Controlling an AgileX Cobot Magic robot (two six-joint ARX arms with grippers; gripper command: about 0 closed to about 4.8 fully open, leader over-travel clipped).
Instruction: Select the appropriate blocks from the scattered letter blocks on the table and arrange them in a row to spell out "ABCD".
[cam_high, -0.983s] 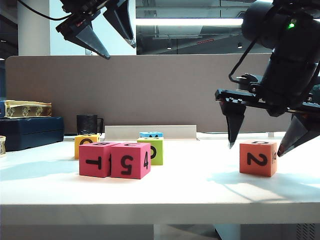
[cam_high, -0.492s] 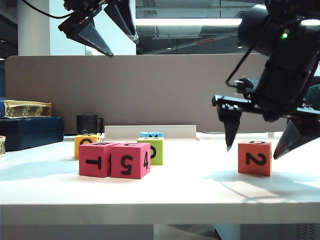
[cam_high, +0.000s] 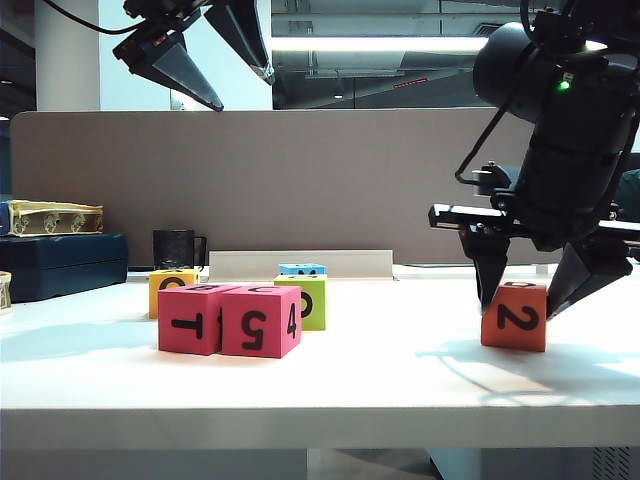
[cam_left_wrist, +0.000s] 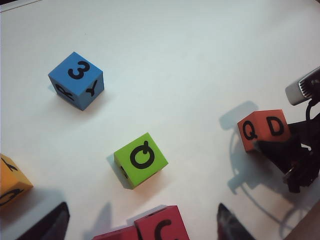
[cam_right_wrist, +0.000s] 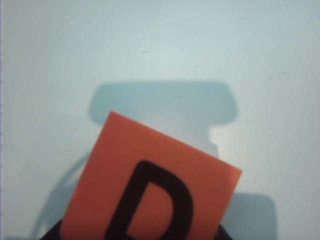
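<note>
The T and 5 cubes are paired; the D cube is straddled by the right gripper, grip uncertain; the left gripper is held spread above.

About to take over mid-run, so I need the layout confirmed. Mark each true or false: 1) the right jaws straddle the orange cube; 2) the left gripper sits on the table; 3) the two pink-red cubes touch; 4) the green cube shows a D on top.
1) True: the right gripper has one jaw either side of the orange foam cube.
2) False: the left gripper hangs high above the white table, jaws open.
3) True: the pink-red T cube and pink-red 5 cube touch.
4) False: the lime-green cube shows Q.
</note>
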